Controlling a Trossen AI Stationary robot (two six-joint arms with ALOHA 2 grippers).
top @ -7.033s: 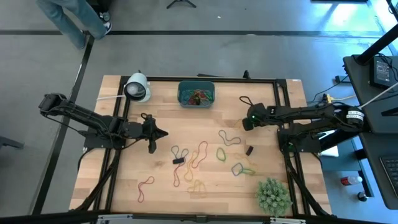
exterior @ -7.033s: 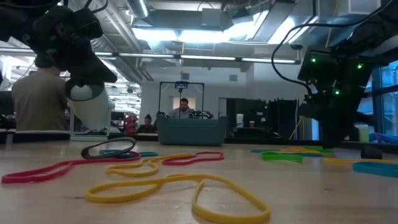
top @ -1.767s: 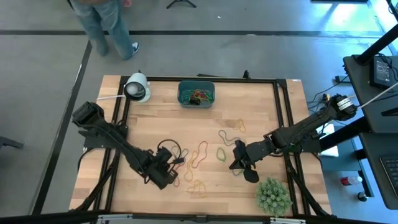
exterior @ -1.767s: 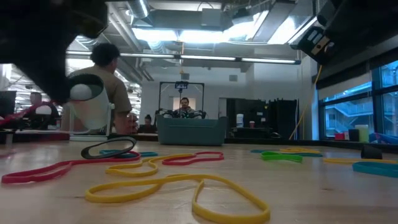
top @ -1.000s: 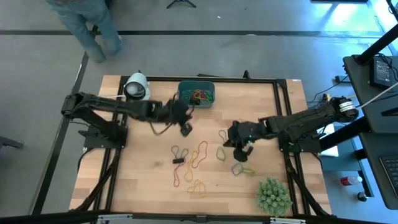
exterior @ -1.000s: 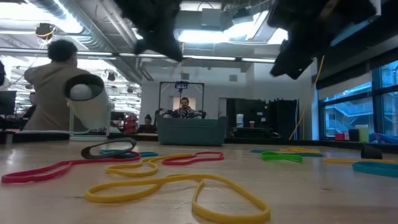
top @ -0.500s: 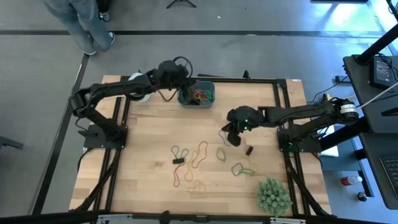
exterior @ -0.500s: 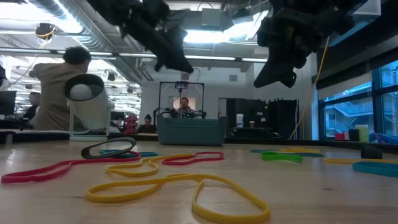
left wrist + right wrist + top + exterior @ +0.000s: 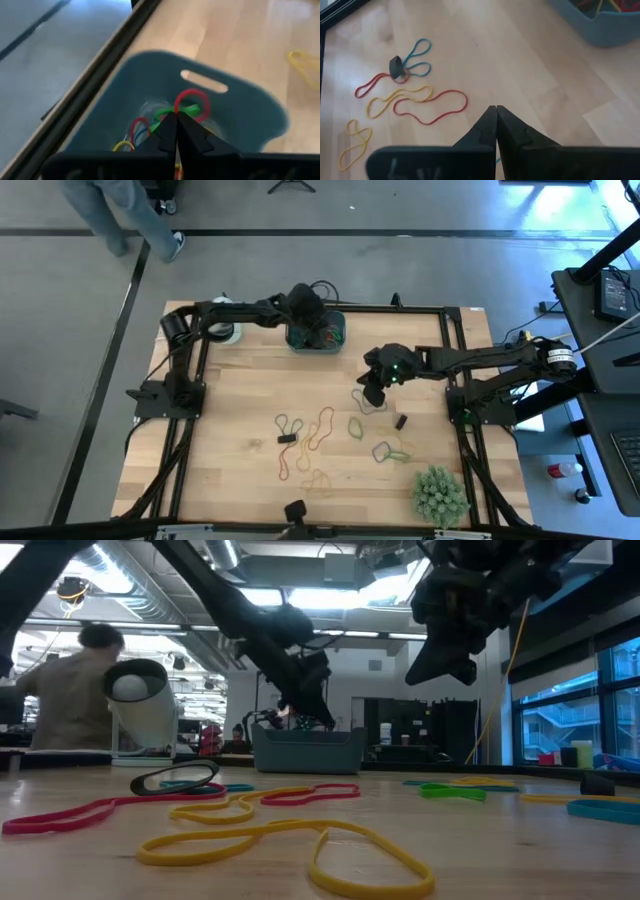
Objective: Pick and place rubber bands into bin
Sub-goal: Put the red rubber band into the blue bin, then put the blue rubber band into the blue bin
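My left tool [image 9: 312,313] hangs over the bin [image 9: 330,344] at the far middle of the table [image 9: 240,430], fingers pressed together, a red band held between them. The bin holds red, green and yellow bands [image 9: 192,102]. My right tool [image 9: 375,392] is right of centre, above the table, also closed but empty. Loose bands [image 9: 318,428] lie scattered across the near middle of the table: red, yellow, orange, green, blue. A plant [image 9: 440,495] sits at the near right corner.
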